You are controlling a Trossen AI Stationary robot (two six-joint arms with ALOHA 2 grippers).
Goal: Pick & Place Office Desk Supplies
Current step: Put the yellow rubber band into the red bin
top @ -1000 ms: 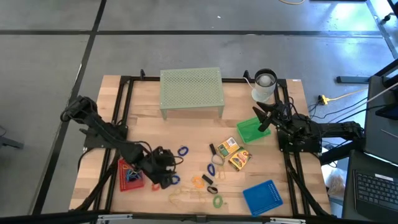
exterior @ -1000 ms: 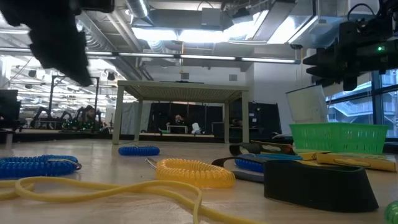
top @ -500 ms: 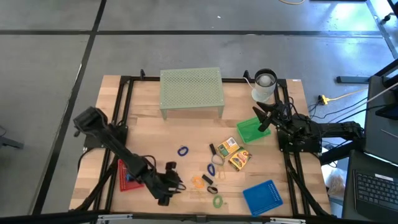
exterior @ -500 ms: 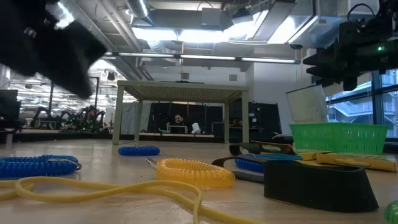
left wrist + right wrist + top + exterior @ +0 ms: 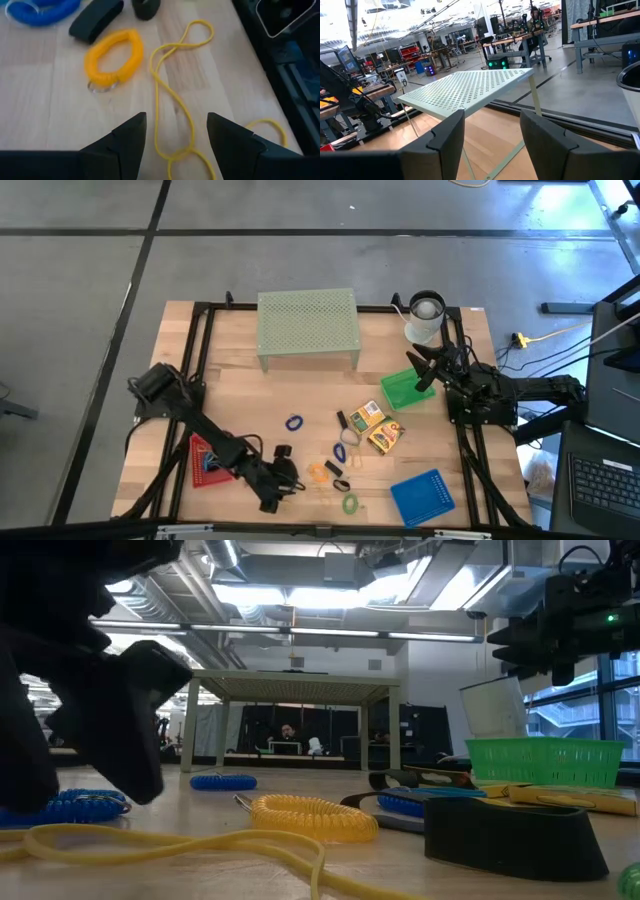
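Left gripper (image 5: 175, 131) held open and empty over a yellow cord (image 5: 172, 95) near the front edge, orange coil ring (image 5: 113, 58) just beyond, right gripper (image 5: 424, 371) parked open above the green tray (image 5: 403, 392), far right.

Two dark, matte black jointed arms, each ending in a pair of chunky, wedge-shaped black plastic fingers (image 5: 127, 145); black cables trail behind the right arm.

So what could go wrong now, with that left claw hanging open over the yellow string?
The left gripper hangs open over a looped yellow cord. Closing there, it might pinch only one strand, and the rest could trail along. The cord's far loop runs near the orange coil ring, so a lift might drag that ring too. The right gripper waits over the green tray.
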